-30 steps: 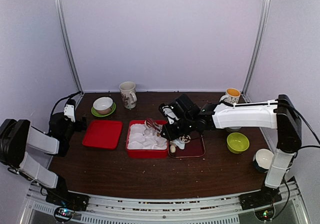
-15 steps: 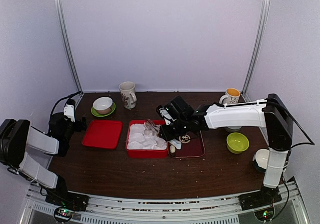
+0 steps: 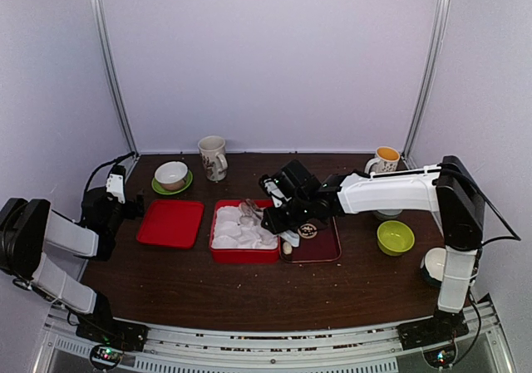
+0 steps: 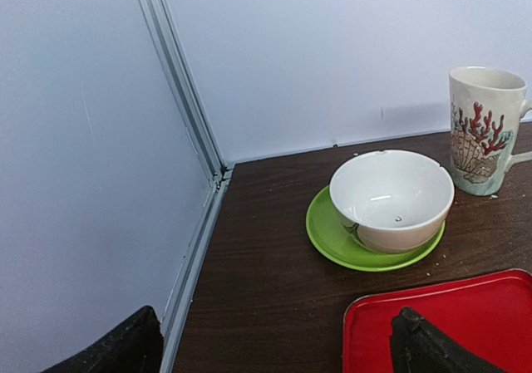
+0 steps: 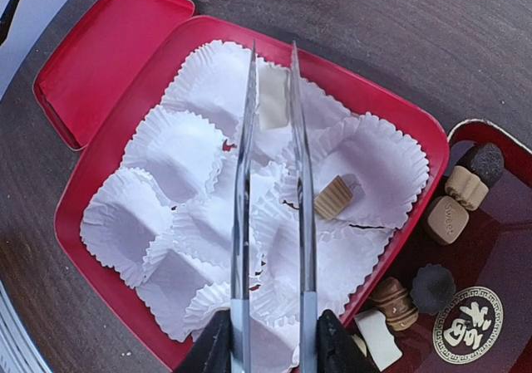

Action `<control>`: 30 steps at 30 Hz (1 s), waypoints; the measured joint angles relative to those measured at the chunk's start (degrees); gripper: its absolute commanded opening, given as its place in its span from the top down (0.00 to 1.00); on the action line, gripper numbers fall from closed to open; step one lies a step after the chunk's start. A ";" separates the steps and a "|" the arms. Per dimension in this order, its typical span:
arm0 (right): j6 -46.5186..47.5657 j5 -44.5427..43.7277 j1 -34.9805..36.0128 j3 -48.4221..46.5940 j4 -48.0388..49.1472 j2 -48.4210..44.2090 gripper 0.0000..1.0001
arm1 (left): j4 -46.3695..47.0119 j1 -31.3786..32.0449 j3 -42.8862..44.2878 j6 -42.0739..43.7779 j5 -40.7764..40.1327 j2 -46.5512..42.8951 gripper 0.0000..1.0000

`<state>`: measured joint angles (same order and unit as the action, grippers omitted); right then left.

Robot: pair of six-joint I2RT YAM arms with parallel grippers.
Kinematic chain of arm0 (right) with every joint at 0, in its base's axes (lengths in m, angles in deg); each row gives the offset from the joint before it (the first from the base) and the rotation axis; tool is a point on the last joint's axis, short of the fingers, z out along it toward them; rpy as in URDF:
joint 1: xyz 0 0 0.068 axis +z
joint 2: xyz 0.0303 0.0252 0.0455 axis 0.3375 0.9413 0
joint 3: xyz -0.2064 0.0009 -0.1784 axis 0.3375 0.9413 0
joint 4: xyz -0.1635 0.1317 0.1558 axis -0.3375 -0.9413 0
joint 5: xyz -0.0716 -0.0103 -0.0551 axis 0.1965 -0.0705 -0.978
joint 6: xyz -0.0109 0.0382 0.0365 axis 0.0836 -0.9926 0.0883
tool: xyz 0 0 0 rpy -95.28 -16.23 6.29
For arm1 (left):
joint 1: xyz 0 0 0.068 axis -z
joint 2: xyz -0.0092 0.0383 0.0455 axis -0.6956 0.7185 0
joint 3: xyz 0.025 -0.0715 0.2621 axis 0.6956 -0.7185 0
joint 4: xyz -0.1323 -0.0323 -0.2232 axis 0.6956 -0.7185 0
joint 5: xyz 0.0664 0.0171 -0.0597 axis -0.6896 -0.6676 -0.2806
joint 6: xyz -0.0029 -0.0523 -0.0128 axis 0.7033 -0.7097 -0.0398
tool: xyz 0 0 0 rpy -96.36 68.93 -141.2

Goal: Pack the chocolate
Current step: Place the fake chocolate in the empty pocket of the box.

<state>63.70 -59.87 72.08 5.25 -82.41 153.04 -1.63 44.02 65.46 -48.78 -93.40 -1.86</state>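
Right wrist view: right gripper, jaws pinching metal tongs. The tong blades stand slightly apart over red box, which is lined with white paper cups. Cream chocolate block lies between the blade tips in a far cup; contact cannot be told. Tan ridged chocolate sits in a neighbouring cup. Further chocolates lie on dark red tray, just beside the box. Left wrist view: left gripper, jaws spread wide, above table, near red lid.
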 measured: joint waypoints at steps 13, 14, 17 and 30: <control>-0.02 -0.02 -0.02 0.00 0.15 -0.04 0.67 | 0.00 0.00 0.00 0.00 0.00 0.00 0.02; 0.00 -0.02 -0.02 0.00 0.22 -0.09 0.67 | 0.00 0.00 0.00 0.00 0.00 0.00 0.02; 0.20 -0.02 -0.02 0.09 0.28 -0.72 0.67 | 0.00 0.00 0.00 0.00 0.00 0.00 0.02; 2.62 -0.44 -1.18 5.25 1.95 -13.05 0.67 | 0.02 0.00 0.00 0.00 0.00 0.00 0.02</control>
<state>66.33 -60.31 70.90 10.49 -80.47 139.99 -1.61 44.02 65.46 -48.78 -93.40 -1.86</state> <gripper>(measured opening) 0.330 0.978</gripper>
